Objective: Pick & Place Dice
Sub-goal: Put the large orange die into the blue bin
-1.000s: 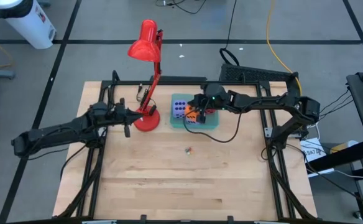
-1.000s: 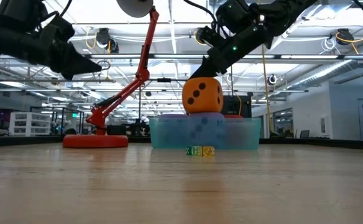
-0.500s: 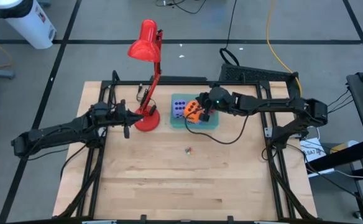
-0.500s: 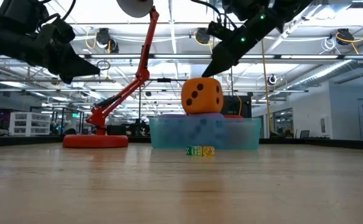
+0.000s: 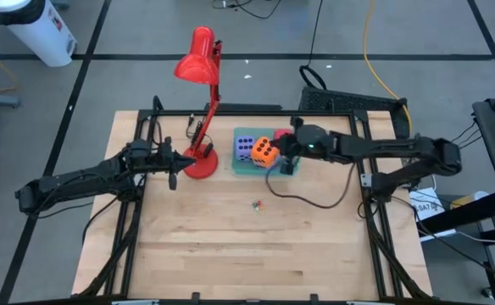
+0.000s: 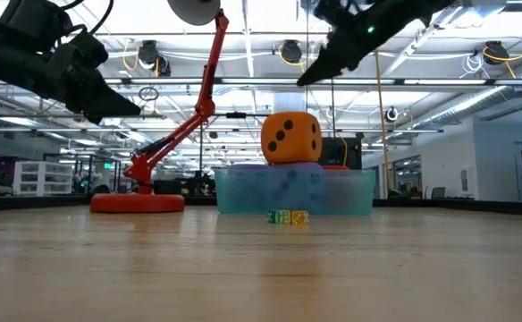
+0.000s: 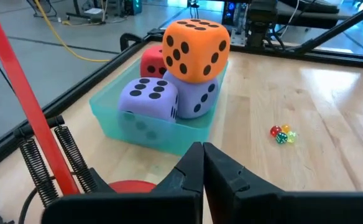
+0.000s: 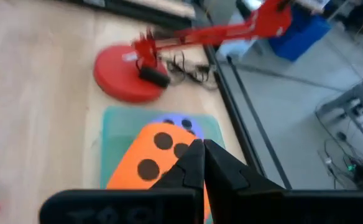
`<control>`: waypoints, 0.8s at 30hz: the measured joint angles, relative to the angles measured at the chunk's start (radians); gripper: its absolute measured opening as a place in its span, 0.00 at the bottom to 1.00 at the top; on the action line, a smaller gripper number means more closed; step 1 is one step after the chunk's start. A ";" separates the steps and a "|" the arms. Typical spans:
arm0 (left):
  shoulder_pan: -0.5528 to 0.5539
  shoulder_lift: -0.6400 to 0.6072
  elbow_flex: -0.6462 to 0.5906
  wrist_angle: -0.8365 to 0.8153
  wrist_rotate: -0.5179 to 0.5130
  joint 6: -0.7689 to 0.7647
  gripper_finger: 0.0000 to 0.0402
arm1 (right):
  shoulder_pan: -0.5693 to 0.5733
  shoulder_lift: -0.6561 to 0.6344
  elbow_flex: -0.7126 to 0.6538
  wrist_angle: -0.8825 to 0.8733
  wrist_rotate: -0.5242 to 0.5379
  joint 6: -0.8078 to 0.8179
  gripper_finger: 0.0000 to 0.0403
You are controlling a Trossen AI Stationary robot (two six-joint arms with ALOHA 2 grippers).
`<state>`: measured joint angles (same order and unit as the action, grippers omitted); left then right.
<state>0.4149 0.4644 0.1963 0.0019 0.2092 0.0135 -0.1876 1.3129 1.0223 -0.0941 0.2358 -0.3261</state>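
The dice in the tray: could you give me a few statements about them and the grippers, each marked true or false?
1. The orange die sits on top of the other dice in the teal tray. True.
2. The right gripper grips the orange die. False: it is shut, empty, clear of the die.
3. Two purple-blue dice are in the tray. True.
4. The red die lies on the bare table. False: it is in the tray.
5. The left gripper is open. False: it is shut, beside the red lamp.
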 joint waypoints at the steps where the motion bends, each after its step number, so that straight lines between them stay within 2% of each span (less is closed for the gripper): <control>1: 0.000 0.000 0.000 0.000 0.000 0.000 0.02 | 0.005 -0.032 -0.023 0.016 -0.005 0.003 0.00; 3: 0.000 0.000 0.000 0.000 0.000 -0.008 0.02 | 0.008 -0.100 -0.081 0.050 -0.011 0.020 0.00; 11: 0.000 0.000 0.000 0.011 0.000 -0.016 0.01 | -0.009 -0.293 -0.429 0.367 -0.211 0.033 0.00; 15: 0.000 0.000 0.000 0.036 0.000 -0.019 0.05 | 0.002 -0.290 -0.510 0.458 -0.215 0.069 0.00; 17: 0.000 0.000 0.000 0.053 0.000 -0.019 0.06 | 0.006 -0.264 -0.510 0.469 -0.217 0.078 0.00; 21: 0.000 0.000 0.000 0.083 0.000 -0.019 0.07 | 0.006 -0.208 -0.510 0.520 -0.293 0.083 0.00; 24: 0.000 0.000 0.000 0.084 -0.001 -0.019 0.07 | 0.004 -0.164 -0.507 0.544 -0.296 0.085 0.00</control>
<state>0.4149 0.4644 0.1967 0.0856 0.2085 -0.0055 -0.1833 1.1486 0.5156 0.4503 -0.0600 -0.2410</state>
